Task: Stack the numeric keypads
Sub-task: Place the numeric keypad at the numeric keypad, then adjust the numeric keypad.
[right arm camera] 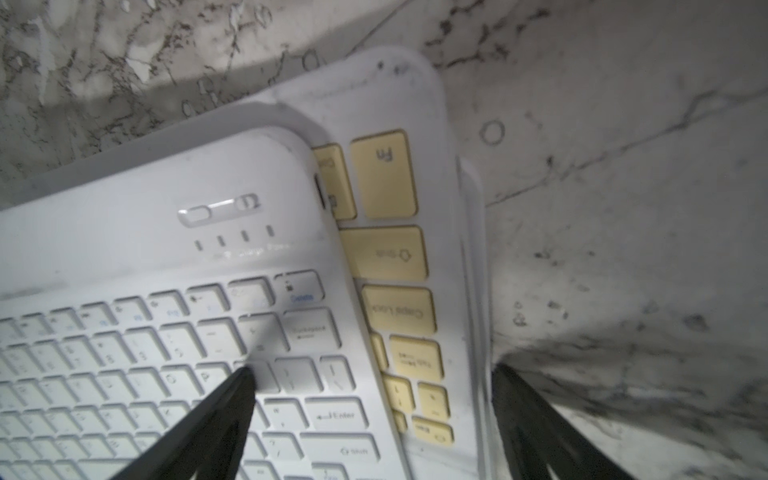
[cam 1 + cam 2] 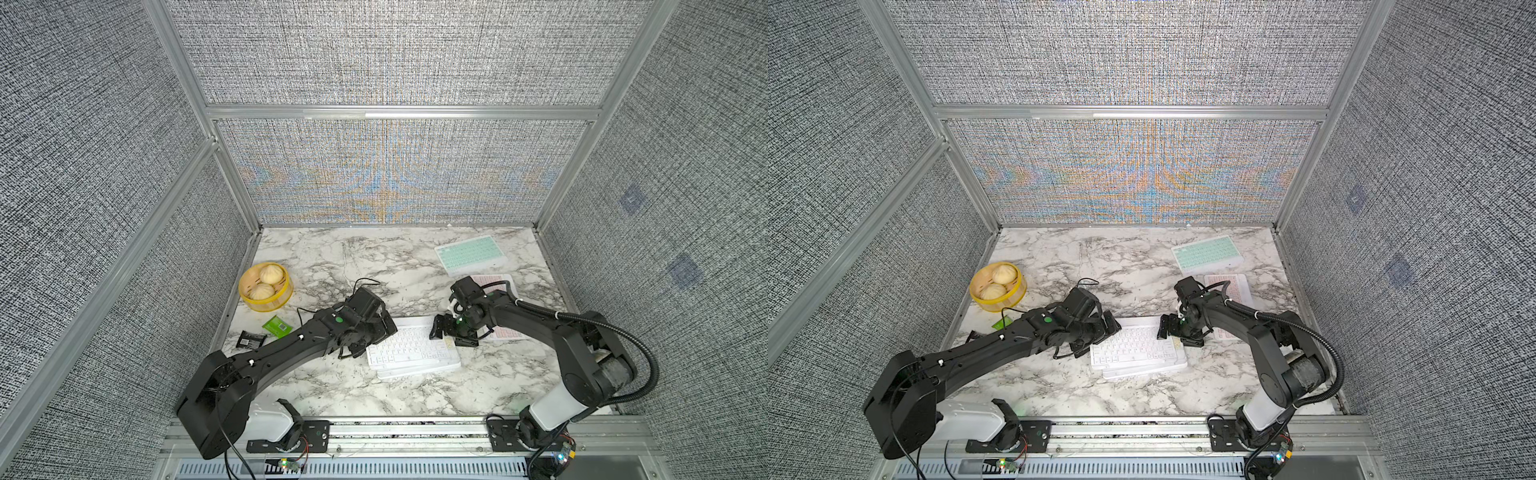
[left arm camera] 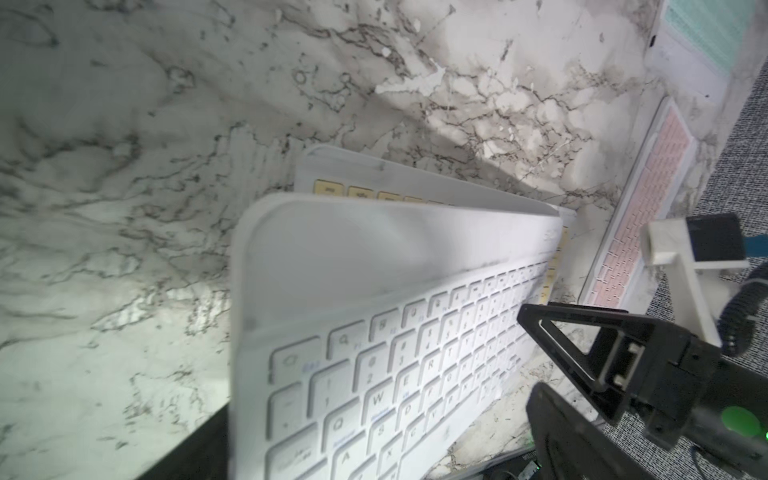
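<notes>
Closest to the wrist cameras lies the white keypad (image 1: pixel 145 353), topmost of a stack at the front middle of the counter (image 2: pixel 332 266). Beneath it a pale yellow keypad (image 1: pixel 386 174) sits skewed, its end keys sticking out past the white frame. A further white edge shows under that. How many keypads the stack holds cannot be told.

Left tool (image 2: pixel 376 338) stands at the stack's left short end, jaws spread, holding up the white keypad's left end with one finger under its edge. Right tool (image 1: pixel 374 370) is likewise spread, empty, over the right short end, with one finger above the white keys and the other out over bare counter. Whether the first finger touches the keys cannot be told.

Outstanding items are the pink keypad (image 2: pixel 496 282) and the mint green keypad (image 2: pixel 471 254). The pink one lies just right of the stack, beyond the right tool, with its long axis running front to back, whereas the stack's runs across. It is judged to need about a quarter turn before placing. The mint green one lies near the far right corner, its long axis roughly across. The right arm is nearer to both; the left tool is well apart from them.

Obscured: the right forearm covers the pink keypad's middle, so only its ends show. Whether the mint green item is one keypad or two cannot be determined. Both wrist views are blurred.
</notes>
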Robot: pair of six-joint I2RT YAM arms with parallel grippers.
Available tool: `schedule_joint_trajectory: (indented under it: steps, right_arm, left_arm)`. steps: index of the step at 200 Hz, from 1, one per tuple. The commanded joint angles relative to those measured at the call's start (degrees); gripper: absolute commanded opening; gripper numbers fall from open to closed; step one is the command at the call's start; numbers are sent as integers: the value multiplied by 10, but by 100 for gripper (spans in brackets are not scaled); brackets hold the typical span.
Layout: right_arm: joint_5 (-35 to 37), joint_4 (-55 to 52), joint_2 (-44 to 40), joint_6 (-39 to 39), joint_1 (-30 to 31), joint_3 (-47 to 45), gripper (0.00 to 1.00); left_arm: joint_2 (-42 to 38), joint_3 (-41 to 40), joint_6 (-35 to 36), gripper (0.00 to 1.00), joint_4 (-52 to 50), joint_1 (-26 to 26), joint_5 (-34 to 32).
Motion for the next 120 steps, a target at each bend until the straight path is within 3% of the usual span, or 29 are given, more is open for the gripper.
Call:
schedule_joint_trajectory:
  steps: [1,71,120]
  right_arm:
    - [14,-8,4,-5,0,-2,91]
    - [-1,-3,-29,-5,2,7,91]
    - [15,-13,-32,-7,7,11,91]
  left_arm:
    - [-3,-5,8,99,-18,1,-11]
    - [86,49,23,99,-21,1,19]
    - [94,90,17,99,-116,1,-19]
